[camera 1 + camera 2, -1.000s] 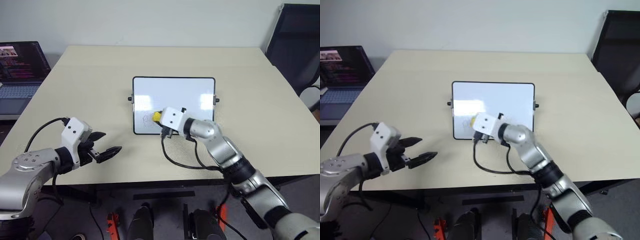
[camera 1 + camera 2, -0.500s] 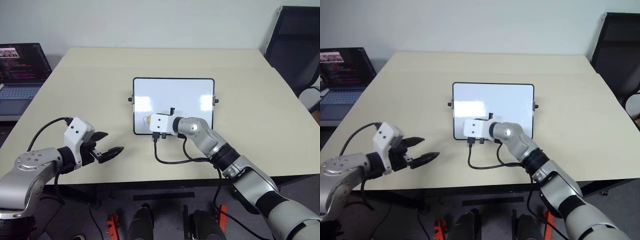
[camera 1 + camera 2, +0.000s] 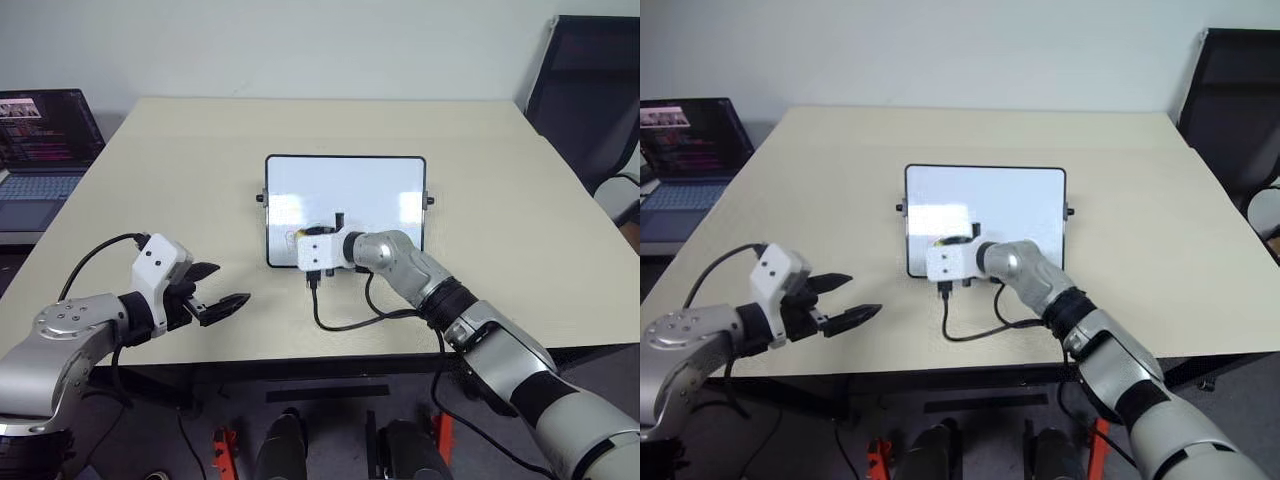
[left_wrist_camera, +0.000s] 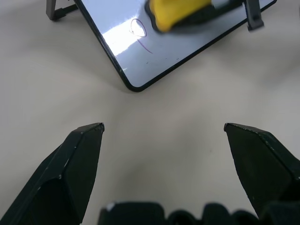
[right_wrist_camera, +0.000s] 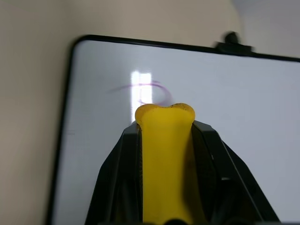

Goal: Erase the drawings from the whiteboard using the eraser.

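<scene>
Whiteboard (image 3: 345, 208) stands tilted at centre of the beige table (image 3: 500, 180) in the head views, black frame, small knobs on both short sides. Eraser (image 5: 164, 159), yellow, is clamped between the two black fingers of the right gripper (image 3: 318, 234), over the lower-left part of the board; contact with the surface can't be judged. Drawings (image 5: 143, 91): faint reddish-purple looped scribble just ahead of the eraser tip in the right wrist view; in the left wrist view it sits beside the yellow block, near the board's corner. Right arm reaches in from lower right of frame, with a black cable looping on the table below the wrist. Left gripper (image 3: 222, 294) at lower left of frame, well apart from the board, fingers spread wide, nothing between them. Laptop (image 3: 40, 140) at upper-left edge, screen lit. Dark chair (image 3: 590, 90) at upper right.
</scene>
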### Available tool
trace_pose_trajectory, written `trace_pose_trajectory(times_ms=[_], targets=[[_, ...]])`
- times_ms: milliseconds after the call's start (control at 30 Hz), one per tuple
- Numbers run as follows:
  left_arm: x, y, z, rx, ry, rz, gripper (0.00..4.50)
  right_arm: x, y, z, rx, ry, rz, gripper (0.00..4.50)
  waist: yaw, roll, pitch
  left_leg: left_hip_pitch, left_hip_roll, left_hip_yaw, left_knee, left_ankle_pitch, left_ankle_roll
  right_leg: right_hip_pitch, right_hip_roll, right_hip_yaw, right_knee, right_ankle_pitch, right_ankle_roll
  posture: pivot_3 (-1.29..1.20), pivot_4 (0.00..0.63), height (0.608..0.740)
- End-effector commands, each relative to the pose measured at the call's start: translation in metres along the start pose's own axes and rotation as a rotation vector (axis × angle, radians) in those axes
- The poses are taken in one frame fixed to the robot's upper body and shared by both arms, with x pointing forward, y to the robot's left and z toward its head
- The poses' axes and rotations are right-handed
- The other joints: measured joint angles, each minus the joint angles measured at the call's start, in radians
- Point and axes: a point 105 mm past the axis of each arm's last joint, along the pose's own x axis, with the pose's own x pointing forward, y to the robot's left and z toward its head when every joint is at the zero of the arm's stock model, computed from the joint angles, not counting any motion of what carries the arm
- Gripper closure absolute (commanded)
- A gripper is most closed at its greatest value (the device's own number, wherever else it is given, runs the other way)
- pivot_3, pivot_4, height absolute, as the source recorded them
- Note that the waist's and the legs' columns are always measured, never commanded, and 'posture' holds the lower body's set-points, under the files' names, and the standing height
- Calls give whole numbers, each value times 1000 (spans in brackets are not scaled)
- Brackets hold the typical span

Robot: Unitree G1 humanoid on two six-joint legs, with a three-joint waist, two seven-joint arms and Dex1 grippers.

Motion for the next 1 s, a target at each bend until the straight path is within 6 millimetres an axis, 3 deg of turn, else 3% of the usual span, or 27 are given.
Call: trace_pose_trajectory(times_ms=[33, 100, 167, 433, 567, 700, 900, 1000], targets=[[-3, 0, 8, 21, -24, 5, 0, 2, -5, 1, -23, 15, -43, 3410, 0, 0, 0, 0, 1, 0, 0, 0, 0, 0, 1, 0, 0, 0, -1, 0, 150, 740], [-3, 0, 8, 20, -22, 6, 0, 3, -27, 4, -20, 22, -164, 3410, 0, 0, 0, 0, 7, 0, 1, 0, 0, -1, 7, 0, 1, 0, -2, 0, 150, 740], [-3, 0, 7, 19, -22, 6, 0, 4, -36, 6, -20, 21, -211, 3410, 0, 0, 0, 0, 11, 0, 1, 0, 0, -2, 11, 0, 3, 1, -6, 0, 150, 740], [-4, 1, 7, 19, -18, 10, 0, 19, 4, 13, -17, -2, 29, 3410, -1, 0, 0, 0, 13, 0, 1, -1, -2, -3, 11, 0, 5, 0, -9, 0, 150, 740], [-5, 4, 7, 23, -16, 17, 0, 20, -25, 20, 32, -11, -136, 3410, 0, 0, 0, 0, 13, 0, 1, 0, -1, -3, 12, 0, 5, -1, -10, 0, 150, 740], [-5, 5, 8, 26, -15, 18, 0, 22, -37, 19, 40, 7, -184, 3410, 1, 1, 1, 0, 13, 0, 0, 0, -1, -3, 12, 0, 6, -1, -10, 0, 150, 740], [-5, 5, 9, 30, -16, 17, 0, 25, -19, 6, 59, 60, -75, 3410, 1, 1, 0, 0, 13, 0, 0, -3, -5, -4, 12, 0, 5, -1, -10, 0, 150, 740], [-5, 5, 9, 30, -15, 19, 0, 24, 8, -2, 56, 79, 86, 3410, 1, 1, 0, 1, 13, 0, 0, -3, -4, -4, 12, -1, 5, -1, -10, 0, 150, 740]])
